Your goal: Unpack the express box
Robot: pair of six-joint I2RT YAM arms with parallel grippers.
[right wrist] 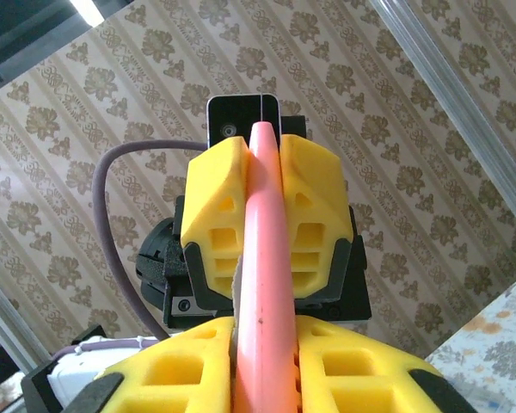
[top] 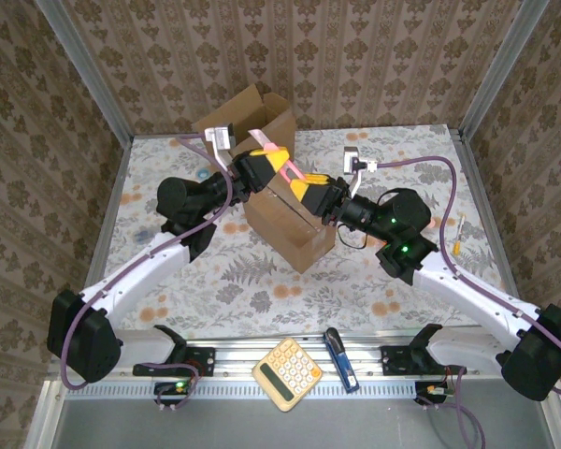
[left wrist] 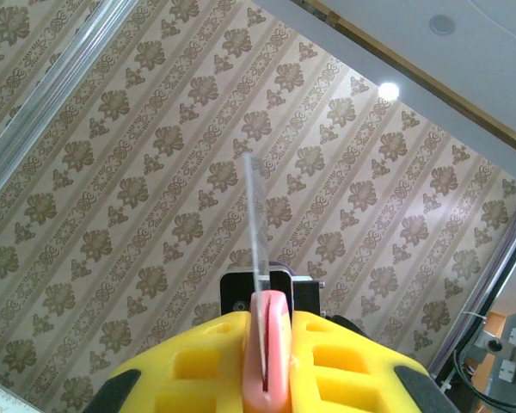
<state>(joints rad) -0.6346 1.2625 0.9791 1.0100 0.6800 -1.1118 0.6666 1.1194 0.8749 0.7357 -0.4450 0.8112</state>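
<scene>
At the centre of the floral-patterned table (top: 215, 281) sits the open brown cardboard express box (top: 294, 229); I judge it light with denting walls, best held by a flap edge. My left gripper (left wrist: 269, 320) and right gripper (right wrist: 265, 340) are both clamped on the slim pink plastic cutter (right wrist: 262, 258), stiff and slick

A robotics lab test cell; damask wallpaper panels (top: 355, 56) hang in aluminium frame posts (top: 84, 70); a floral-covered worktop (top: 224, 281) meets a metal mounting rail (top: 355, 374); recessed ceiling lights (left wrist: 388, 90) shine overhead.
</scene>
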